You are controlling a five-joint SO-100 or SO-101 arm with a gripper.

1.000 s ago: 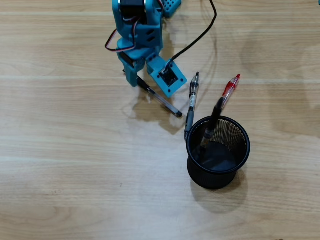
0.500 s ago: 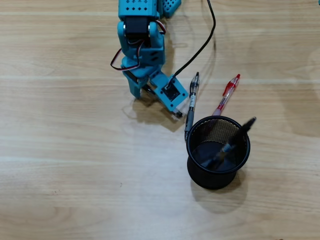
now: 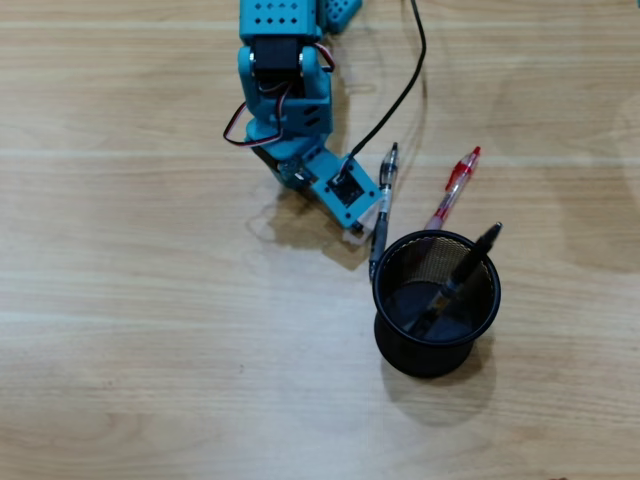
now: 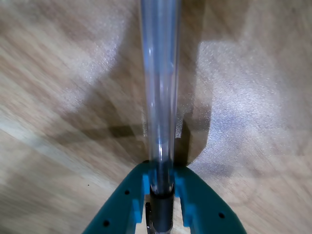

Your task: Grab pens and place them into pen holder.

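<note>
Between the teal end effector's (image 4: pixel 161 187) two fingers a clear-barrelled pen (image 4: pixel 160 87) is clamped low over the wooden worktop (image 3: pixel 150 320), while to its right in the overhead view two pens (image 3: pixel 383 205) lie beside the pen holder (image 3: pixel 437 355), which contains another.

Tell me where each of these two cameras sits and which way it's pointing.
Overhead view: fixed above, looking straight down on the wooden table, the round black wire-mesh pen holder and the teal arm.
Wrist view: rides behind the gripper, looking down along a clear-barrelled pen clamped between the teal fingers.
Shared: gripper and tabletop.
</note>
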